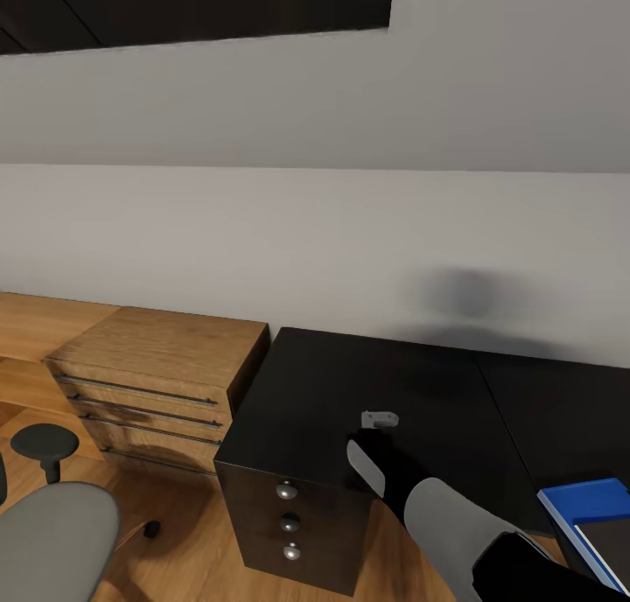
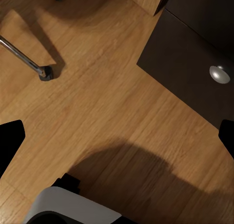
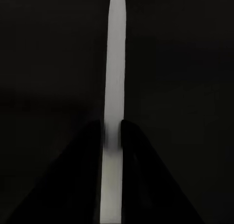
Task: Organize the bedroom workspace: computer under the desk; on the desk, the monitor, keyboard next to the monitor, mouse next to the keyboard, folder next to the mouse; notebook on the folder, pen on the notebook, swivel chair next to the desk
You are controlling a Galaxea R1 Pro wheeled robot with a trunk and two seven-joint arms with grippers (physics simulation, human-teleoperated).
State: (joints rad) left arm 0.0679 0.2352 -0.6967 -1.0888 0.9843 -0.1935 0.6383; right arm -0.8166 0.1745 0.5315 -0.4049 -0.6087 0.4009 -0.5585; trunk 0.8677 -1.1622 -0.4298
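Desk (image 1: 350,383): we are looking down on its glossy black top, running from the centre toward 3 o'clock in the head view; its drawer unit (image 1: 293,519) with three silver knobs is sitting at 6 o'clock.
Right gripper (image 3: 112,133): we are closing both dark fingers on the pen (image 3: 115,63), a thin white stick running straight out between them against a black background.
Arm over the desk (image 1: 455,514): we are reaching a grey and black arm in from 5 o'clock; which gripper it is carrying we cannot tell from the head view.
Folder (image 1: 591,506): bright blue, lying on the desk at 4 o'clock, with the dark notebook (image 1: 612,541) resting on top of it.
Swivel chair (image 1: 52,532): its grey seat and black armrest are showing at 8 o'clock, well apart from the desk, on the wood floor (image 2: 112,116).
Wooden drawer chest (image 1: 166,383): standing just beside the desk at 9 o'clock, against the pale wall.
Left gripper (image 2: 117,136): we are holding its black fingertips (image 2: 9,138) wide apart over bare floor, near a chrome chair leg (image 2: 24,58) and one silver knob (image 2: 219,74).
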